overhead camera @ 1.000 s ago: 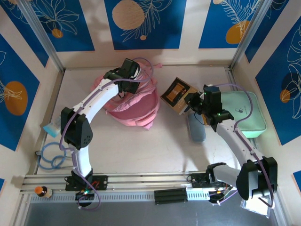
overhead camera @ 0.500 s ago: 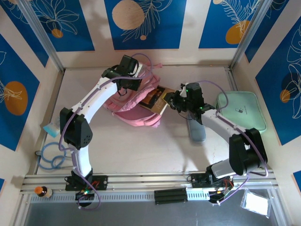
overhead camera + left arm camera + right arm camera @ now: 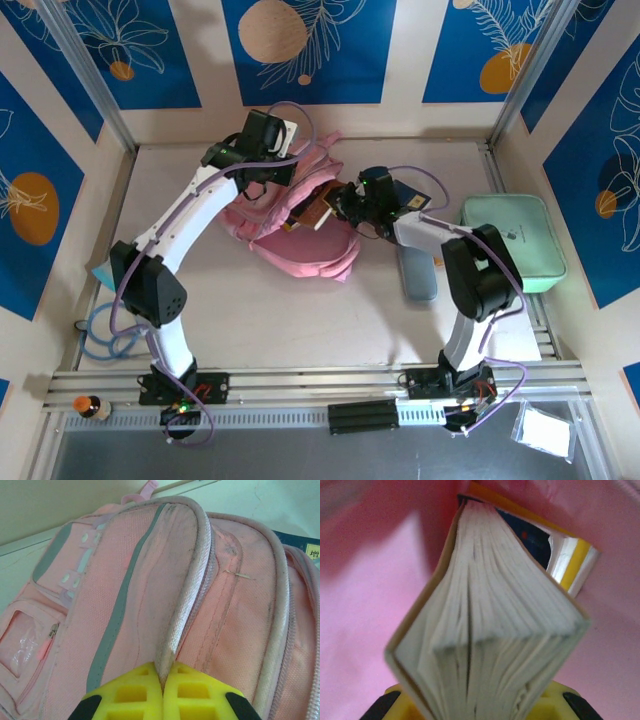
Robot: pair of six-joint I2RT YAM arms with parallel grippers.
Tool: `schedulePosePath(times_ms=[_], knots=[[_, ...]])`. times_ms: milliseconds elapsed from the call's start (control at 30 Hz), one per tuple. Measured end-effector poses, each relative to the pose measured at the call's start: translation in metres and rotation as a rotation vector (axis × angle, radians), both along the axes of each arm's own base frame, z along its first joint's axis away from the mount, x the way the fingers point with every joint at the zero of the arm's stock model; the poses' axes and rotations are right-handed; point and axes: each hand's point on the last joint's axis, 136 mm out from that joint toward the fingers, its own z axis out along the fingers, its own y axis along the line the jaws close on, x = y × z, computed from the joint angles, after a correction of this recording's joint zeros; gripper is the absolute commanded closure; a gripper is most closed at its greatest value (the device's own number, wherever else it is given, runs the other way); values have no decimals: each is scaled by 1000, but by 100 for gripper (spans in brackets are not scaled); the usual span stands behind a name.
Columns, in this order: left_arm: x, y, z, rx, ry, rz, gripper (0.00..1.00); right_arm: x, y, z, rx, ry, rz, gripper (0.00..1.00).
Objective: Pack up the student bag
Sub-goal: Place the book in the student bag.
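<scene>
Pale surface (image 3: 300, 320) between blue floral panels. Near right, one grey pouch (image 3: 418, 272) and one mint case (image 3: 510, 240), not yet packed. Farther, centre: one student bag (image 3: 300, 250), mouth lifted by left claw (image 3: 162, 685) pinched tight on the zip rim, probably for access. One book (image 3: 490, 630) clamped in right claw (image 3: 345, 200), far end inside the pink mouth.

The pink, grey-trimmed student bag (image 3: 305, 250) lies slumped far centre-left, a book (image 3: 311, 207) partway inside its open mouth.
</scene>
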Motion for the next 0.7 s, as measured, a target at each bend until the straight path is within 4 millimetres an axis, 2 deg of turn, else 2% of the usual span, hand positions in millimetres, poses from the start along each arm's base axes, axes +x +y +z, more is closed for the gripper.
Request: schedulePosePath(times_ms=[100, 333, 500, 700], knots=[[-1, 0, -2, -6, 6, 3, 100, 7, 6, -14, -17, 22, -30, 98], [0, -2, -5, -23, 12, 11, 100, 30, 39, -23, -9, 19, -54, 89], [-1, -1, -9, -33, 11, 18, 100, 38, 61, -27, -7, 33, -35, 70], [-4, 1, -9, -48, 6, 29, 100, 26, 63, -41, -39, 108, 20, 46]])
